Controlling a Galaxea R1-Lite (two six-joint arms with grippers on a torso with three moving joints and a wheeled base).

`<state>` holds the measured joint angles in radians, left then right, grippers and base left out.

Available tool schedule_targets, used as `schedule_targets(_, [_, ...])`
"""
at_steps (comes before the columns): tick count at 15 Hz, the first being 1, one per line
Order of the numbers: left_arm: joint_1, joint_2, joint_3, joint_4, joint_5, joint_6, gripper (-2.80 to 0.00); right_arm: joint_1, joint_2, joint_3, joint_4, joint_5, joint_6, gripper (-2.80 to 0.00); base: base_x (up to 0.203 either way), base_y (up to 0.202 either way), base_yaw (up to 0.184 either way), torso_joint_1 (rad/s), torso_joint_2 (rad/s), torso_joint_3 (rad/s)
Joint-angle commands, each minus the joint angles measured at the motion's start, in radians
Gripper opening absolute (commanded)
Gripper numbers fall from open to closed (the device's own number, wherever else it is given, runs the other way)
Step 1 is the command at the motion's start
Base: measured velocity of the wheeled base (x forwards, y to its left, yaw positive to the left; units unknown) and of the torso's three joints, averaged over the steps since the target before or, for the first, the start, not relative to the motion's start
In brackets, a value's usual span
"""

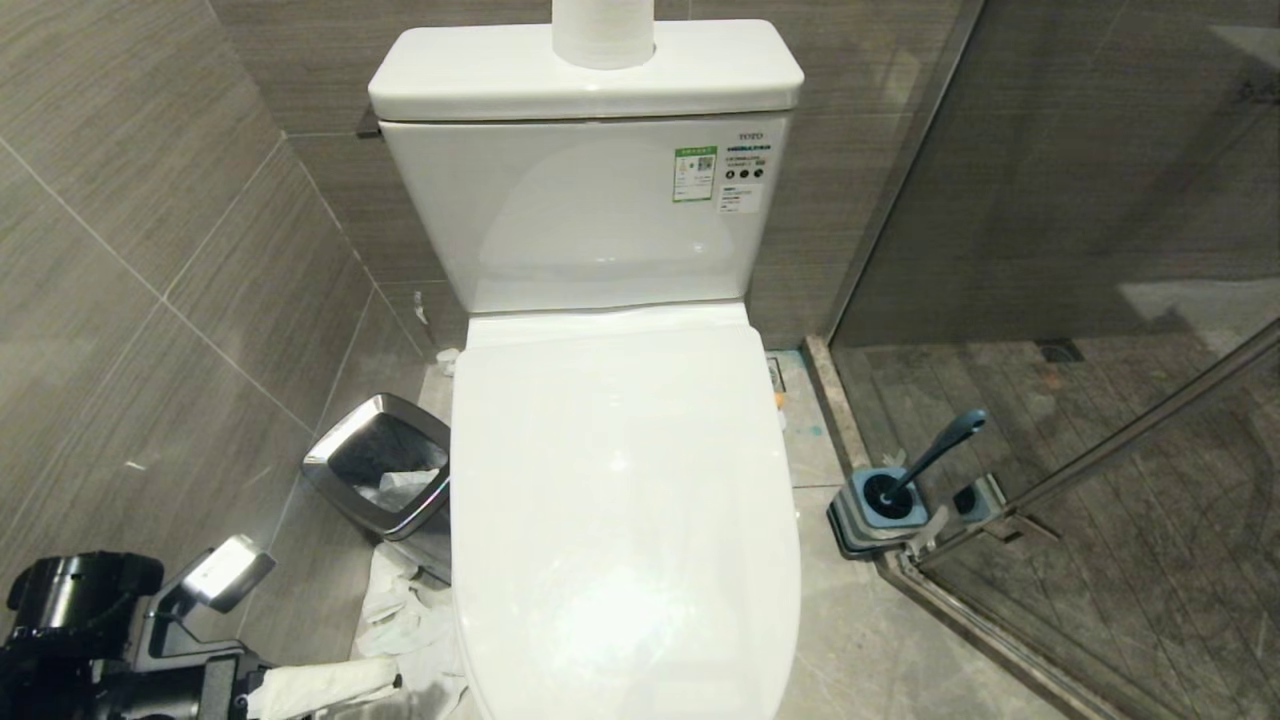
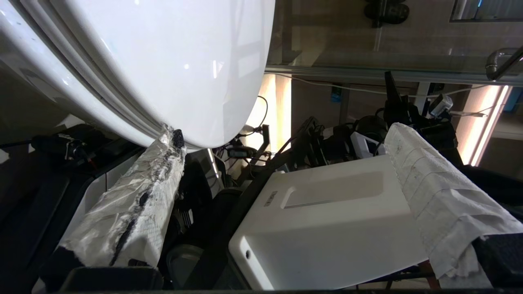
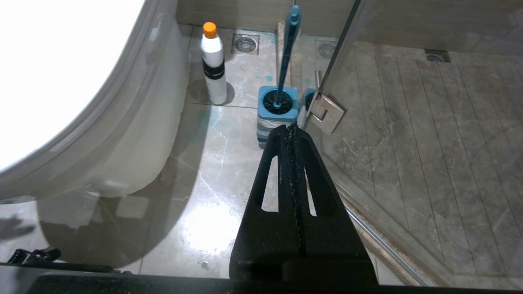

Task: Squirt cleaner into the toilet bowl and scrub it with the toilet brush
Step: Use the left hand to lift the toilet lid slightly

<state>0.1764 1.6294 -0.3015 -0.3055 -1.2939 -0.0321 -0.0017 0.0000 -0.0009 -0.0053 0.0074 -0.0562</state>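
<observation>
The toilet bowl (image 3: 135, 134) shows only its white outer wall; its inside is hidden under the closed lid (image 1: 620, 500). The toilet brush (image 1: 935, 450) stands by its teal handle in a blue-and-grey holder (image 1: 880, 510) on the floor to the right of the toilet. A white bottle with an orange cap (image 3: 214, 65) stands beside the holder (image 3: 278, 106), with turquoise cleaner smudges (image 3: 267, 77) on the tiles. My left gripper (image 2: 284, 134) is open at the lid's front left edge. Its fingers are wrapped in paper, and one fingertip (image 2: 171, 139) is just short of the rim. My right gripper (image 3: 291, 127) is shut and empty, well above the floor.
A square steel waste bin (image 1: 385, 465) stands left of the toilet, with crumpled paper (image 1: 410, 620) on the floor beside it. A paper roll (image 1: 603, 30) sits on the tank. A glass shower door (image 1: 1080, 400) closes off the right side.
</observation>
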Motion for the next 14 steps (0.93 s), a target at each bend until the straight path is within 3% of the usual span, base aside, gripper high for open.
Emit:
schedule_targets(1, [0.000,0.005,-0.007,-0.001,-0.007,-0.005,0.00,0.000,0.002,0.001,-0.001,0.002,-0.001,-2.80,0.000,0.000,0.000,0.000,0.00,0.000])
schedule_targets(8, [-0.004,0.136,-0.159,-0.007,-0.014,0.000,0.00,0.000,0.002,0.001,-0.001,0.000,-0.001,-2.80,0.000,0.000,0.000,0.000,0.00,0.000])
schedule_targets(12, [-0.011,0.247,-0.206,-0.025,-0.016,0.058,0.00,0.000,0.002,0.000,-0.001,0.000,-0.001,-2.80,0.000,0.000,0.000,0.000,0.00,0.000])
schedule_targets(14, [-0.029,0.293,-0.207,-0.088,-0.017,0.068,0.00,0.000,0.002,0.001,-0.001,0.001,-0.001,-2.80,0.000,0.000,0.000,0.000,0.00,0.000])
